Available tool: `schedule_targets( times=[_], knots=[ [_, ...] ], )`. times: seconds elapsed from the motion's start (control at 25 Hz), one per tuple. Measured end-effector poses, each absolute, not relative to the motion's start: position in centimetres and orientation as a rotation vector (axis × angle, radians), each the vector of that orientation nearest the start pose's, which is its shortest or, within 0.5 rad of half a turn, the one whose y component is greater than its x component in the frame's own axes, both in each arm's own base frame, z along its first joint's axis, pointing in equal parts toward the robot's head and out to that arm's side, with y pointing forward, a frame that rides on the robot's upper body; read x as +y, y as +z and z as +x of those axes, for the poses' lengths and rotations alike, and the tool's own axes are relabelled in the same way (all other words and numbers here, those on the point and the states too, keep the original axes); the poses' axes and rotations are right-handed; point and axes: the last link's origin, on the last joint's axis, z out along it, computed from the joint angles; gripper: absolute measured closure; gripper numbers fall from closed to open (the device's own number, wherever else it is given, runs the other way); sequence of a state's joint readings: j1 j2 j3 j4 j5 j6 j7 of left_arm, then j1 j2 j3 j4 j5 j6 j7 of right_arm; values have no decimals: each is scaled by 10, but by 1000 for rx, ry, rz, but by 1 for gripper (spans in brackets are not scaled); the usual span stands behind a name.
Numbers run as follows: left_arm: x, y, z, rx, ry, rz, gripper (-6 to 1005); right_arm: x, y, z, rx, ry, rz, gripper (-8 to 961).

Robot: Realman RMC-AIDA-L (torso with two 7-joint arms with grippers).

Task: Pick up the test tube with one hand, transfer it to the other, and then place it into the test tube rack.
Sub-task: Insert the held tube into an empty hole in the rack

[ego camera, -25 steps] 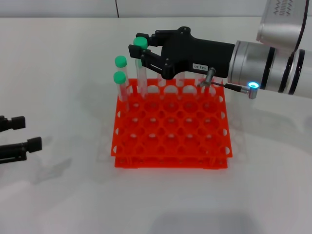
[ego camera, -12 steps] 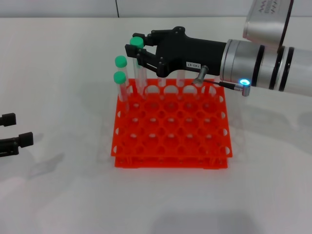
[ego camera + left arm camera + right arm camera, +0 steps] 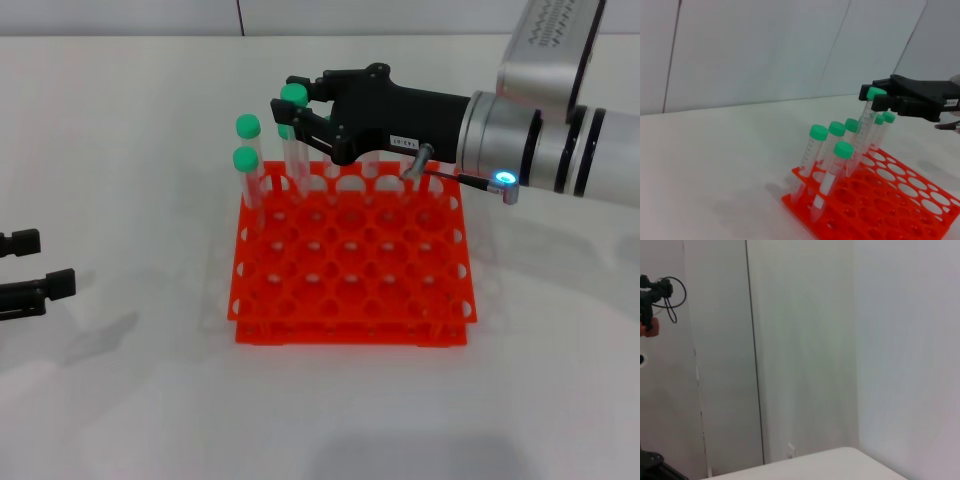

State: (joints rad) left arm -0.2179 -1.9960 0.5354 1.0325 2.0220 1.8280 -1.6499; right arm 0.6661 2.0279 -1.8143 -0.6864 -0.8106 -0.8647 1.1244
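The test tube (image 3: 292, 125) is gripped at its green cap by the right gripper (image 3: 297, 108), its clear body hanging below the fingers at the far left part of the test tube rack (image 3: 352, 252). Two more capped tubes (image 3: 247, 160) are seen just beside the fingertips. The left gripper (image 3: 30, 270), cut off at the frame edge, is held open well apart from the rack.

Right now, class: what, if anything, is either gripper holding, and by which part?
The right gripper holds the test tube just below its green cap; the left gripper holds nothing.
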Motion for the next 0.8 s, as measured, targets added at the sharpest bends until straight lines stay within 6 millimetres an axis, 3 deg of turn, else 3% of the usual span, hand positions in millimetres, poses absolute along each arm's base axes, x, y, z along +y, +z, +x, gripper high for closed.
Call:
schedule_targets(
  times=[0.8],
  knots=[
    [247,108,-331,-925,-570,-2531,106,379,-85,127,266,930,-2576,688]
  ],
)
